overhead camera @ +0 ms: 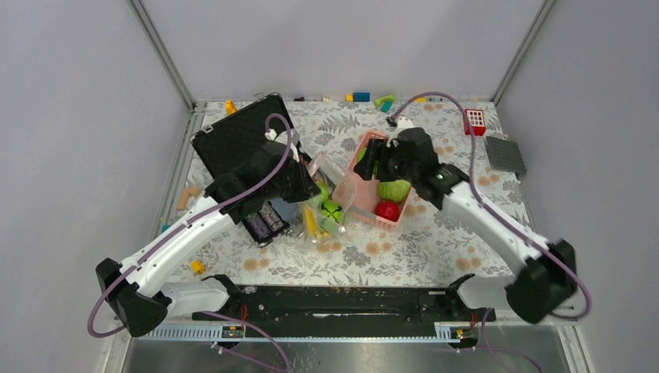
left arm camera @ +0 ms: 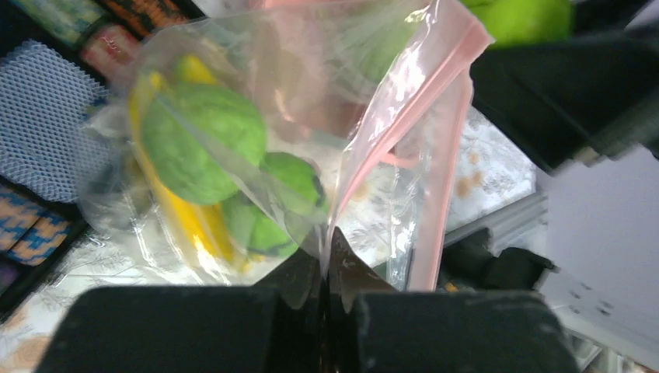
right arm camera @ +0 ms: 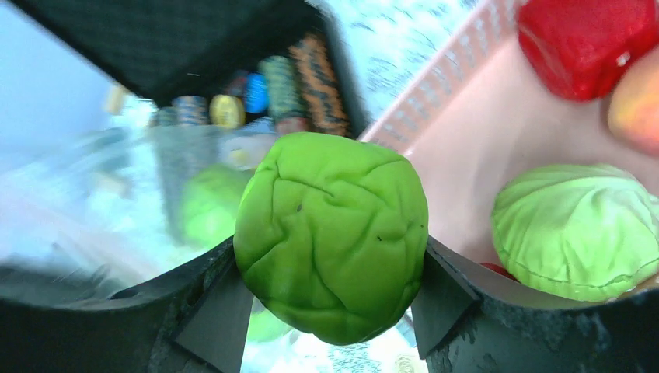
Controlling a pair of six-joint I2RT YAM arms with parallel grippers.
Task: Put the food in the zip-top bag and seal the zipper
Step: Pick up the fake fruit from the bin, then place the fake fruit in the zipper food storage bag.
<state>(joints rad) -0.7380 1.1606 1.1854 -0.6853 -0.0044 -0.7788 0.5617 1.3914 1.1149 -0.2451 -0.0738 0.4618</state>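
The clear zip-top bag [overhead camera: 325,203] lies at the table's middle, its mouth facing the pink basket [overhead camera: 362,194]. Inside it I see a yellow banana [left arm camera: 183,225] and green round fruits [left arm camera: 203,141]. My left gripper [left arm camera: 326,260] is shut on the bag's edge, near the pinkish zipper strip [left arm camera: 420,101]. My right gripper [right arm camera: 330,299] is shut on a wrinkled green round fruit [right arm camera: 332,233] and holds it above the basket's left rim, near the bag's mouth. A pale green cabbage [right arm camera: 579,229], a red apple [right arm camera: 583,43] and an orange fruit [right arm camera: 637,109] lie in the basket.
An open black case [overhead camera: 242,140] with rows of striped poker chips [overhead camera: 266,221] lies left of the bag. Toy bricks [overhead camera: 361,97] sit along the far edge, a red block [overhead camera: 475,120] and a grey baseplate [overhead camera: 505,154] at the far right.
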